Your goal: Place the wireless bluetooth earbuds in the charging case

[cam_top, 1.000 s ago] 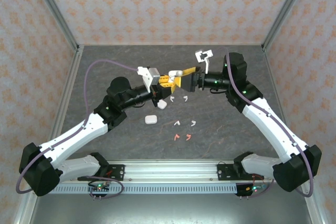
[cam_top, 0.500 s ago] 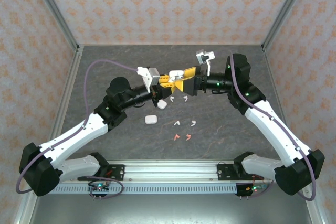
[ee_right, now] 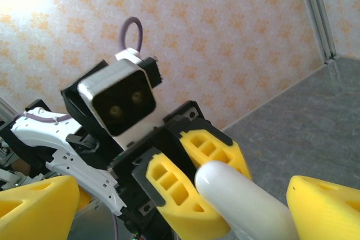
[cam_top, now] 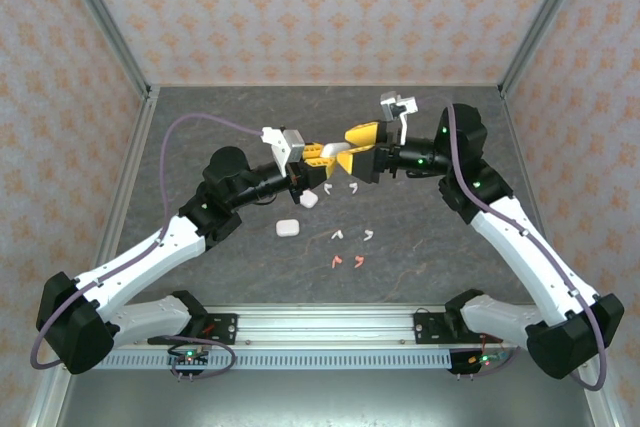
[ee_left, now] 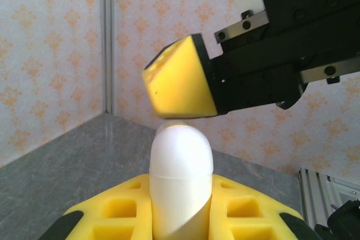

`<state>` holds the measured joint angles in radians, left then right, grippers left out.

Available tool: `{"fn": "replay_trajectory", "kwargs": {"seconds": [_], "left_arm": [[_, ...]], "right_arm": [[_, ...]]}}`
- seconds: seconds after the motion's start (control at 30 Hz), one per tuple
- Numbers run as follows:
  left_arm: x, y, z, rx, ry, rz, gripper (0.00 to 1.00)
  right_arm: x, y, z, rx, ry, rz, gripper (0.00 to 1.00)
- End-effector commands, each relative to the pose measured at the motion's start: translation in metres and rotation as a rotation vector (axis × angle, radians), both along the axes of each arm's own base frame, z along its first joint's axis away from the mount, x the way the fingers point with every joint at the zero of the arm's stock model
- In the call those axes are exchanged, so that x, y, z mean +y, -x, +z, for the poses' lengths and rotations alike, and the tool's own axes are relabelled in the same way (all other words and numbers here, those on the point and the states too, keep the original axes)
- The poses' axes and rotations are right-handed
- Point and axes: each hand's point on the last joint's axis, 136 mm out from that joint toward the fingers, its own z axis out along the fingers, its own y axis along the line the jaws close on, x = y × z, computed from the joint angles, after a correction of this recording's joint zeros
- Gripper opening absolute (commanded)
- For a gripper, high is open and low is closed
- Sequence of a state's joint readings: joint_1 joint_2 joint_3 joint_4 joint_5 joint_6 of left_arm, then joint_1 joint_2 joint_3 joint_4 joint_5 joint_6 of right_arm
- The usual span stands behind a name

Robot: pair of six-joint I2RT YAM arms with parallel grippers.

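Note:
My left gripper (cam_top: 322, 153) is shut on a white rounded charging case (cam_top: 337, 146), held closed above the table with its rounded end sticking out. In the left wrist view the case (ee_left: 181, 155) stands between my yellow fingers (ee_left: 101, 212), and a yellow finger of the right gripper (ee_left: 177, 85) hangs just over its tip. My right gripper (cam_top: 357, 148) is open, with its jaws on either side of the case's (ee_right: 242, 200) free end. Several small earbuds lie on the table below: white ones (cam_top: 328, 188) (cam_top: 369, 236) and two coral ones (cam_top: 338, 261) (cam_top: 358, 261).
Two more white cases rest on the grey table, one (cam_top: 287, 228) near the middle and one (cam_top: 309, 200) under the left gripper. Patterned walls and metal corner posts (cam_top: 105, 22) enclose the table. A purple cable (cam_top: 190, 119) loops over the left arm.
The right gripper has moved right, away from the held case, and turned, so its fingers now flank the case's end. The left gripper and case have stayed put.

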<state>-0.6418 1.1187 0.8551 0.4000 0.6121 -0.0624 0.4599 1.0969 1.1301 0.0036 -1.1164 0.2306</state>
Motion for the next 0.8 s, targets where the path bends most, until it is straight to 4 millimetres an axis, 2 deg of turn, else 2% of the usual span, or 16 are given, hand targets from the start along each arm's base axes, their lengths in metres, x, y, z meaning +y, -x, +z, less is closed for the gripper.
{"fn": "replay_trajectory", "kwargs": {"seconds": [0.0,0.43,0.67,0.77], "left_arm": [[0.003,0.003,0.006,-0.015,0.013,0.011,0.0],[0.004,-0.002,0.007,-0.012,0.008,0.037,0.0],[0.024,-0.027,-0.004,0.043,-0.005,0.201,0.0],[0.036,-0.045,-0.012,0.115,0.012,0.236,0.0]], "right_arm": [[-0.002,0.005,0.017,-0.104,-0.033,-0.01,0.95],[-0.006,-0.004,0.008,-0.104,0.007,-0.073,0.96],[-0.011,-0.005,0.0,-0.1,0.027,-0.12,0.96],[-0.015,-0.007,-0.006,-0.094,0.034,-0.153,0.96]]}}
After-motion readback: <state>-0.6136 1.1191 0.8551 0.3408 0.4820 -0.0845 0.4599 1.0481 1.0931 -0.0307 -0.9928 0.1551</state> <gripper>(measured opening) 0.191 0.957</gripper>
